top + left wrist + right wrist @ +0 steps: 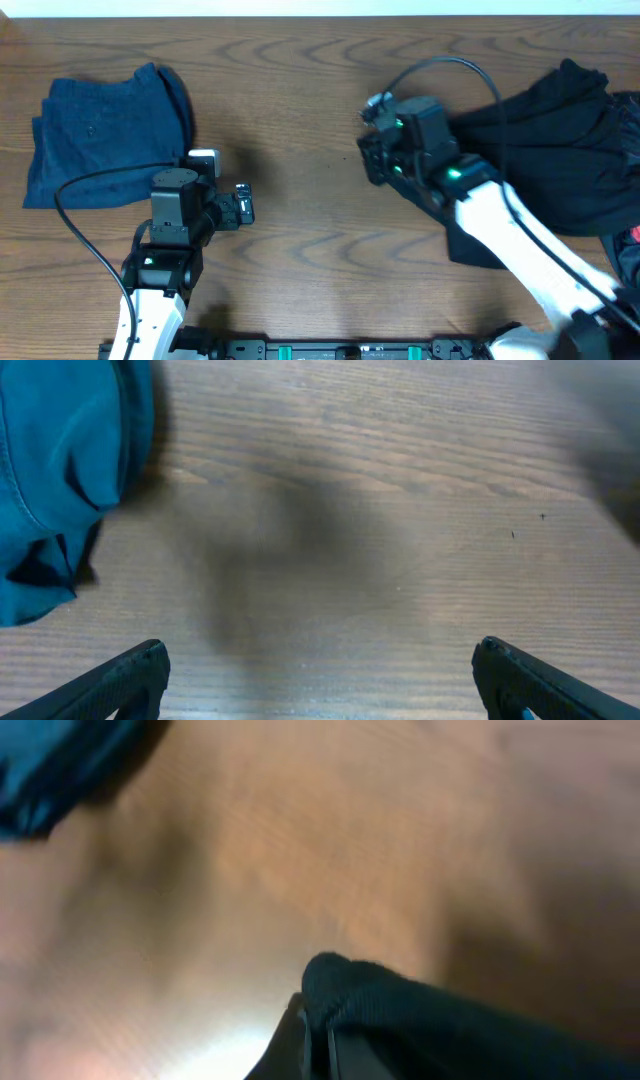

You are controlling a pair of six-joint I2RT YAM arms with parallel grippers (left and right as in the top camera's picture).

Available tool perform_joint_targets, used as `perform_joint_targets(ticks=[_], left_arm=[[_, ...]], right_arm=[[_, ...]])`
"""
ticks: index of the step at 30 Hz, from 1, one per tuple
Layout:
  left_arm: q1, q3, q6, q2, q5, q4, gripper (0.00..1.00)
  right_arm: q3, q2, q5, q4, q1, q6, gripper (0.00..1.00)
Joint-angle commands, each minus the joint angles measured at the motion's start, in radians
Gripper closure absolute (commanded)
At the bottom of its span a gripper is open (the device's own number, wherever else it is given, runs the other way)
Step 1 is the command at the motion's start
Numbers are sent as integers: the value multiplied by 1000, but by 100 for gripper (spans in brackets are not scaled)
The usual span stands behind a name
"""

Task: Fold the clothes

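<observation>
the folded blue cotton garment (100,135) lies at the far left of the brown wooden table (300,80) as a roughly rectangular stack; this item appears complete. just to its right, the left gripper (243,205) hovers over bare wood, its fingers (110,685) spread wide and empty. right of centre, the right gripper (368,160) pinches an edge of the crumpled black fabric garment (545,140), which the wrist view shows bunched at its fingertips. this garment lies unfolded and creased at the right edge. judged status: roughly half done, with spreading and folding outstanding.
</observation>
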Motion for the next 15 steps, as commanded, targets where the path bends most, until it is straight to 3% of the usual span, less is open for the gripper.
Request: perform_joint_targets(ticks=[1,2,5,7,8,11,12,15], left_arm=[[-3,24,-9,1,10,5,2],[-3,24,-9,1,10,5,2],[-3,24,-9,1,10,4,2],[-3,24,-9,1,10,4,2],[-3,24,-9,1,10,4,2],[-3,24,-9,1,10,4,2],[-3,24,-9,1,10,4,2],[-3,24,-9,1,10,16,2]], right_arm=[[11,86,19,197,14,70,99],[11,114,19,280,14,97,99],[11,180,16,452,14,156,66],[11,195,16,463,10,158,64],[11,195,19,441,6,152,57],[11,173,64,333,-26,128,9],[11,159,95,291,-39,128,1],[11,99,221,133,-90,129,1]])
